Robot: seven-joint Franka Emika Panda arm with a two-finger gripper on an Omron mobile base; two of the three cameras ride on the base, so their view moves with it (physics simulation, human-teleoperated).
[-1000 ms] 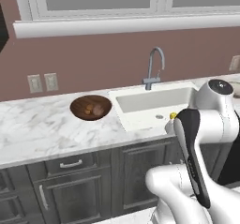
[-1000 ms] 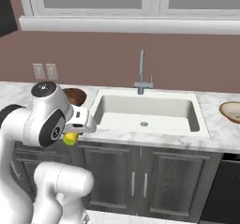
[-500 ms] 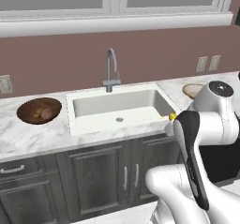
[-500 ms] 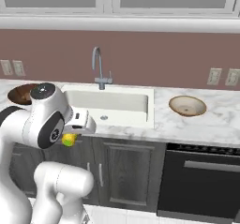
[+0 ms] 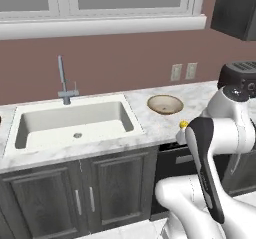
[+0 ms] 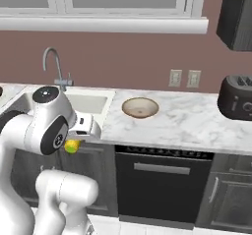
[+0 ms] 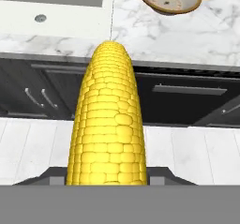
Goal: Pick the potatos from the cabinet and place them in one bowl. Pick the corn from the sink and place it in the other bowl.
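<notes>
The corn (image 7: 108, 120) is out of the sink (image 5: 75, 120), clamped in the gripper (image 6: 74, 141) off the counter's front edge (tan-rimmed bowl (image 6: 140, 107) empty), so dropping it in remains.

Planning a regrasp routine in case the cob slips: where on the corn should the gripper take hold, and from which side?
Across the middle of the corn, jaws closing on its rounded flanks, coming in square to its long axis. The cob is long and evenly cylindrical there, while the tip tapers and would likely squeeze out. The gripper already carries it around its middle.
</notes>
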